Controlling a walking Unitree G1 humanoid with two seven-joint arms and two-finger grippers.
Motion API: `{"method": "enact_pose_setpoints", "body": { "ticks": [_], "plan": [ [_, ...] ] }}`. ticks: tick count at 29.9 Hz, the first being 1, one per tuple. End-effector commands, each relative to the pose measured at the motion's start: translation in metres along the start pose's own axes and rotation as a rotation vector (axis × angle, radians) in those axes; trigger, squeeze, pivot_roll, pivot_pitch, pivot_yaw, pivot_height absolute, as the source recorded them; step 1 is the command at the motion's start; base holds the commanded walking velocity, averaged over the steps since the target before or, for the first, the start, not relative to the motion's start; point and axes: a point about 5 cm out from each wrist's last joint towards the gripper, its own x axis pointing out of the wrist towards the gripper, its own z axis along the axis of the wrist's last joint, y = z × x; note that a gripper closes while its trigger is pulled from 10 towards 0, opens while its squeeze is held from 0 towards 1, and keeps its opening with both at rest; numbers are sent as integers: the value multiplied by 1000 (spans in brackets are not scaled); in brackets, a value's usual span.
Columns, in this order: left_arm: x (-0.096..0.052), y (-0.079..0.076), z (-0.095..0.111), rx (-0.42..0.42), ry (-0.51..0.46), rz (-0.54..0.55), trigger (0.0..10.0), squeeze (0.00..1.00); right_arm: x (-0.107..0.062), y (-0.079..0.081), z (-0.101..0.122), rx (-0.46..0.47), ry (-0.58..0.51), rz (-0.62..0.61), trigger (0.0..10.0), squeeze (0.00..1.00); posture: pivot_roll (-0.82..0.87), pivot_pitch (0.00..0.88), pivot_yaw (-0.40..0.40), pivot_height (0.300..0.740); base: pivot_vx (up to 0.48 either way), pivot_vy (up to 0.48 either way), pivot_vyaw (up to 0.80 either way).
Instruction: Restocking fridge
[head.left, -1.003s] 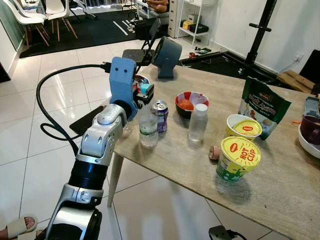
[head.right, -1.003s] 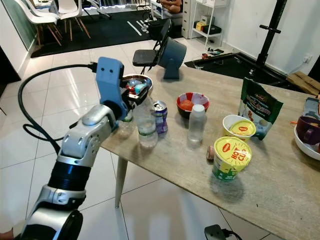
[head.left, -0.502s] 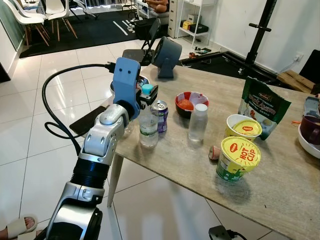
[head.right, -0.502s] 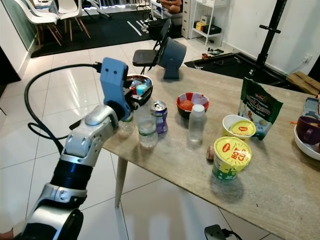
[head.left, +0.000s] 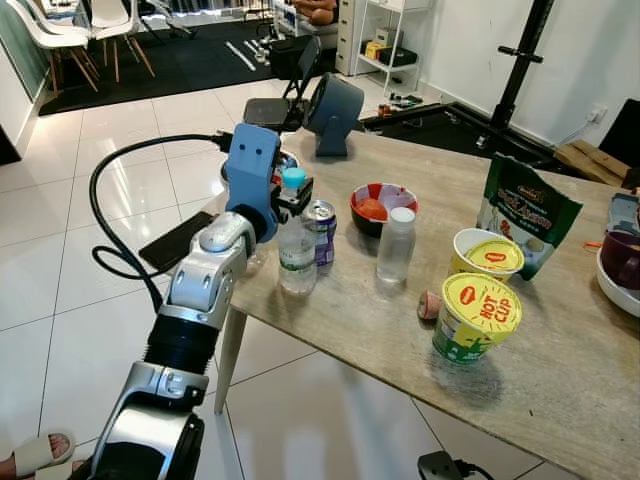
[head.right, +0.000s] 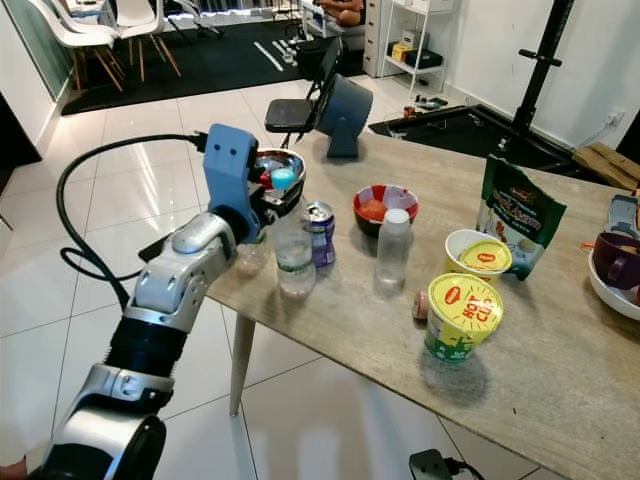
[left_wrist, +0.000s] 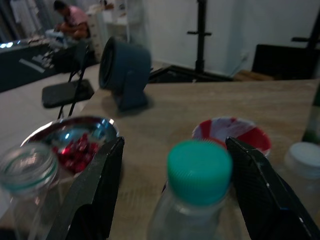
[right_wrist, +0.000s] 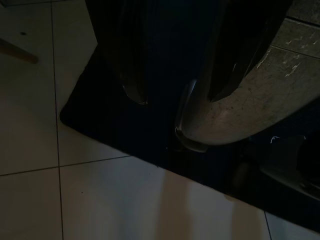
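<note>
Forward over the last second, the left claw (left_wrist: 172, 192) now straddles the clear plastic water bottle with a teal cap (head.left: 296, 245), its black fingers (left_wrist: 95, 192) spread wide on either side of the cap without touching it. That bottle stands on the pale wooden bench (head.left: 560, 350), just beside a purple drinks can (head.left: 321, 230). Whether the right claw is open cannot be told.

Both head views are evenly lit and sharp, with soft window glare streaking the glossy white tiled floor (head.left: 60, 230) left of the left tool (head.left: 292, 196). Objects cast faint, short shadows on the beige stone-look bench (head.left: 560, 350). The left wrist view is dim and soft, the teal-capped clear plastic bottle (left_wrist: 199, 172) between its fingers blurred. The right wrist view is very dark.
</note>
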Motion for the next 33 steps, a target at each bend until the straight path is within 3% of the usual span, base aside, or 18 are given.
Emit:
{"method": "enact_pose_setpoints", "body": {
  "ticks": [1,9,11,17,18,21,22,23,27,28,32,33],
  "plan": [
    [0,4,1,12,-6,4,10000,0,-1,5,-14,10,48,18,10000,0,-13,66,36,740,0,0,0],
    [2,-1,1,11,-13,-21,10000,0,-1,5,-14,11,48,17,10000,0,-15,66,37,740,0,0,0],
    [2,-3,0,7,-14,-36,0,0,-1,5,-14,11,48,17,10000,0,-16,64,37,740,0,0,0],
    [0,-5,-5,5,1,-49,0,0,-2,4,-15,9,49,15,10000,0,-15,63,35,740,0,0,0],
    [0,-5,-6,5,5,-48,10000,0,-2,3,-14,7,49,15,10000,0,-14,63,34,740,0,0,0],
    [-1,-5,-8,5,11,-43,10000,0,-2,3,-14,4,49,14,10000,0,-13,61,33,740,0,0,0],
    [-1,-4,-8,-2,10,-40,10000,90,-2,2,-13,3,47,14,10000,0,-13,61,33,740,0,0,0],
    [-2,-3,-8,-12,4,-32,10000,1000,-2,2,-13,2,46,14,10000,0,-13,61,33,740,0,0,0],
    [-2,-3,-7,-16,-2,-34,10000,1000,-1,2,-12,1,45,14,10000,0,-14,60,32,740,0,0,0],
    [-1,-4,-6,-9,2,-40,10000,0,-2,2,-13,1,46,14,10000,0,-14,60,32,740,0,0,0],
    [-1,-4,-4,-13,-5,-46,10000,0,-2,2,-13,0,47,14,10000,0,-14,62,32,740,0,0,0],
    [-1,-4,-2,-30,-23,-47,0,0,-2,2,-13,1,47,14,10000,0,-15,63,33,740,0,0,0]
  ]
}}
